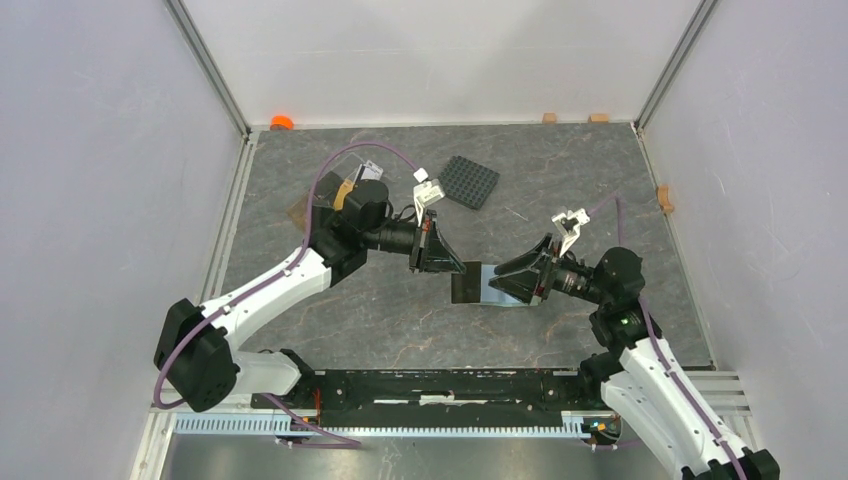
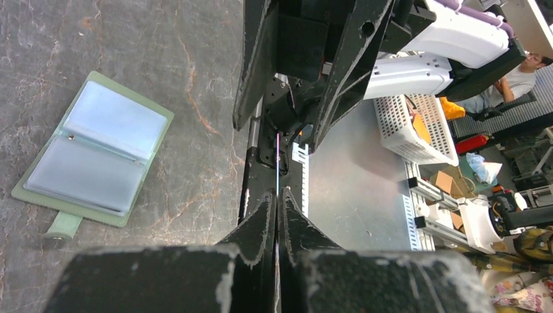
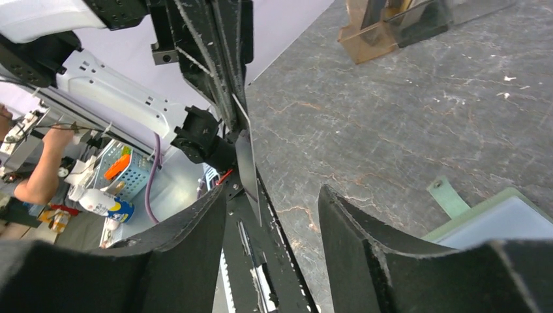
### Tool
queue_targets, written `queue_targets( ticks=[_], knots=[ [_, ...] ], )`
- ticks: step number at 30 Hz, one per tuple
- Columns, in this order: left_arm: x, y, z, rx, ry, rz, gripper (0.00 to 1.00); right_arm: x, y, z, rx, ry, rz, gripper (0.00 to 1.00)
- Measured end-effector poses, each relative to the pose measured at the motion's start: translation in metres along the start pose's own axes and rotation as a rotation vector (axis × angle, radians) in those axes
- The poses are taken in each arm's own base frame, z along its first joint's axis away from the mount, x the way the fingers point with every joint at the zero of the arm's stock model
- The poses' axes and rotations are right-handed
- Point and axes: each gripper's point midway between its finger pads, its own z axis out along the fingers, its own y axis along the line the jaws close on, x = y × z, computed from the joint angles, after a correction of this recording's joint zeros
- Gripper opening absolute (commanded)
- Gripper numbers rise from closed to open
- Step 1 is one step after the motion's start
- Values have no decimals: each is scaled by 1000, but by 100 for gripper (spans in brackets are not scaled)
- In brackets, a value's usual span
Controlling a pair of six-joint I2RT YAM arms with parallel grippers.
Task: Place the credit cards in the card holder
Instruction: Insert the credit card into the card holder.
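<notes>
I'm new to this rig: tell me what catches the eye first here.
The left gripper pinches a thin dark plastic card on edge in mid-air, with the right gripper open and facing it. Beside them, the pale-green folding card holder lies open on the grey marbled table.

Marbled table point(image 1: 400, 320) with card holder point(image 2: 94, 150), studded plate point(image 1: 470, 182), brown tray point(image 3: 372, 32)
</notes>
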Motion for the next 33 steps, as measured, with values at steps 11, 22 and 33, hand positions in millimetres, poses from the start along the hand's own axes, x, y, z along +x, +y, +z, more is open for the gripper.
queue_targets(
  ticks=[11,22,33],
  knots=[
    [-4,-1,7,26,-38,-8,2,21,25,20,-127,82,43,9],
    [24,72,17,-272,47,-163,80,41,-62,20,269,179,88,0],
    [97,151,22,-553,254,-418,82,79,-155,-48,608,275,249,0]
  ],
)
